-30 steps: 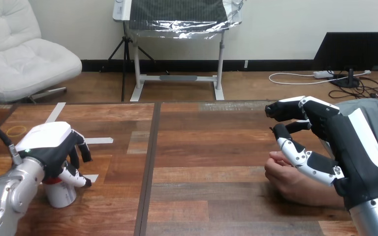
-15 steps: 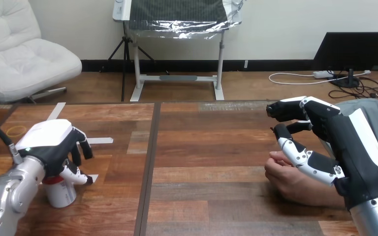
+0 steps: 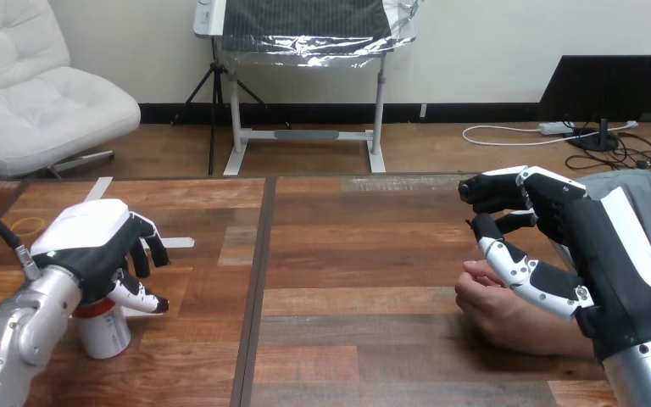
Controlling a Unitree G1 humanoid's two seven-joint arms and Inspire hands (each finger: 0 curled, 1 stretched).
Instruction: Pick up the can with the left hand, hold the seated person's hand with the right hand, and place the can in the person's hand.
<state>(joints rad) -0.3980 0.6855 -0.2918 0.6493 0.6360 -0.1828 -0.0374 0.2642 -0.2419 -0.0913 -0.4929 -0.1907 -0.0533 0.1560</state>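
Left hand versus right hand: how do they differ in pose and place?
The left hand hangs back-up over the upright can at the table's left; the right hand stands on edge over the person's hand at the right. The left hand shows its white back broadly, the right hand mostly black. Only the left hand is close to an object.

One head camera, facing forward and down.
You look closely across the bench (image 3: 347, 280), left arm (image 3: 8, 339) entering bottom left, right arm (image 3: 644, 373) bottom right.
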